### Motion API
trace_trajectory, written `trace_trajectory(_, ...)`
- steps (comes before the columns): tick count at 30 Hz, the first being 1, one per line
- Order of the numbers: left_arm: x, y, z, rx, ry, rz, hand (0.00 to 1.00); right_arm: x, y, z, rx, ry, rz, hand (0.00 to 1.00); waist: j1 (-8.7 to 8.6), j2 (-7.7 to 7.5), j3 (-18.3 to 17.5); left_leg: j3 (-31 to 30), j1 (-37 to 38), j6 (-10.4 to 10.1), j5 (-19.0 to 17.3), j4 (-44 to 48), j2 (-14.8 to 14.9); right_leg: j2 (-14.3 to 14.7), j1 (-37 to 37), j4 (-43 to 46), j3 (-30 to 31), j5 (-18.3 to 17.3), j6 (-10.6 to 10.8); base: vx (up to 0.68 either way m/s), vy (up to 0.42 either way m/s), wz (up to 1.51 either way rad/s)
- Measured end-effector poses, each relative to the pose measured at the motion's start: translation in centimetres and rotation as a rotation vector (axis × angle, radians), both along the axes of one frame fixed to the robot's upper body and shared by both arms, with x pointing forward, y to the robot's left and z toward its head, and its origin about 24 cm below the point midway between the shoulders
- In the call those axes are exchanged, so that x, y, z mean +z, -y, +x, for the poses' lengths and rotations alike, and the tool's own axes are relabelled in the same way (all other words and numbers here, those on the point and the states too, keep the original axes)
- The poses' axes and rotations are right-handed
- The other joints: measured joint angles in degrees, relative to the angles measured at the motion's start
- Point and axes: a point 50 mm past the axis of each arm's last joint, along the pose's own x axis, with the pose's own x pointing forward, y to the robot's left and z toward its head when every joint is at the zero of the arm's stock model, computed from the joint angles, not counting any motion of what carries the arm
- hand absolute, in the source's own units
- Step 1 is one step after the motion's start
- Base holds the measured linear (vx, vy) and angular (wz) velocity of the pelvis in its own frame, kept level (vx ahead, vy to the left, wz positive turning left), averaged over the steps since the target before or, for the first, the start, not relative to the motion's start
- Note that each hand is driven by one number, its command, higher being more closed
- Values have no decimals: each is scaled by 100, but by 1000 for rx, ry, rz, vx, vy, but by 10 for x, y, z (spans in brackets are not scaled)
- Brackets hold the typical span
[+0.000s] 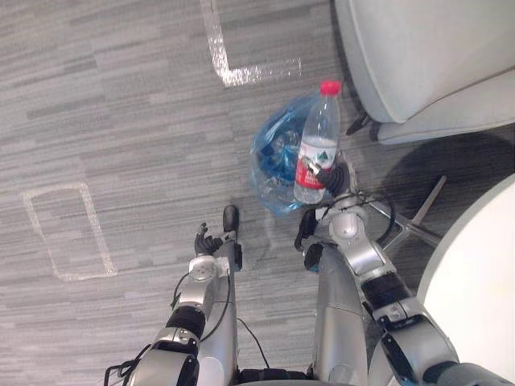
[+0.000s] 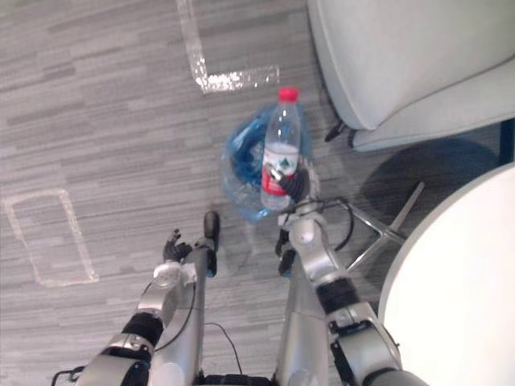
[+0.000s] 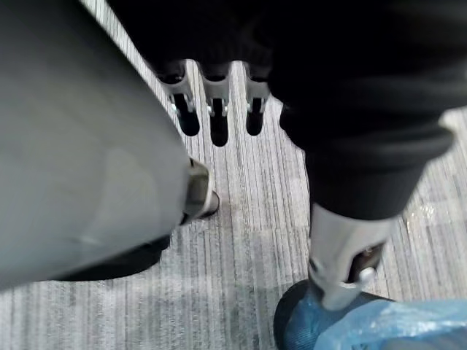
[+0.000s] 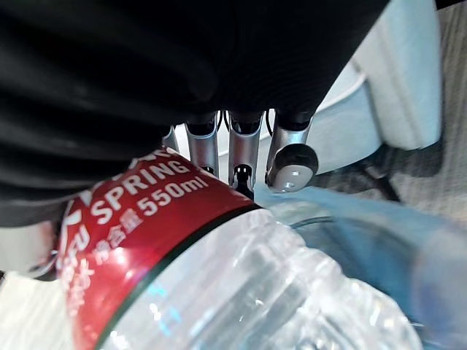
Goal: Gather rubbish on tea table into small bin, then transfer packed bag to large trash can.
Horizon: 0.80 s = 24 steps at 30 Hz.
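The gathering looks only part done: the right hand (image 1: 331, 180) has its fingers wrapped round the lower body of a water bottle (image 1: 317, 145) and holds it, red cap up, at the mouth of the small bin (image 1: 272, 165) on the carpet. The bottle is not yet let go, so dropping it in, tying off the bag and carrying it to the large can all seem left to do. The bottle is clear ribbed plastic with a red label band; the bin's liner is thin, crinkled, see-through blue film. The left hand (image 1: 212, 244) hangs idle, fingers loose, holding nothing. Nearby are the smooth white round tea table (image 1: 476, 265) and a grey upholstered armchair (image 1: 426, 56).
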Motion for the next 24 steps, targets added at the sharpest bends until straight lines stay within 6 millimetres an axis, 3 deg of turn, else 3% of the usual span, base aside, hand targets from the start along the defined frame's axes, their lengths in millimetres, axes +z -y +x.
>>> trace_trajectory(4,10,1,4,10,56,-24,0,18,4,8,-47,50,25,100,22,1,0,13,-291,12,7,90,-6,-31,-303,120,17,-4,-5,-1,6,4)
trace_trajectory(5,13,2,5,9,69,-27,0,20,8,9,-66,60,37,0,23,1,0,15,-365,27,18,94,-12,-41,-371,131,17,-4,-6,-4,10,7)
trace_trajectory(10,18,4,7,5,90,-34,0,20,18,12,-120,52,57,0,20,2,-2,37,-518,53,66,115,-73,-99,-571,234,56,-6,-6,-13,23,6)
trace_trajectory(14,21,7,8,-6,103,-32,0,18,16,12,-111,45,67,0,24,-5,-14,29,-607,57,70,199,-71,-103,-623,272,56,5,-21,-15,23,1)
trace_trajectory(24,21,6,9,-7,100,-29,0,-9,3,3,-54,-17,-57,0,23,-12,-30,124,-624,78,56,318,56,2,-621,245,98,71,-45,-9,10,-6)
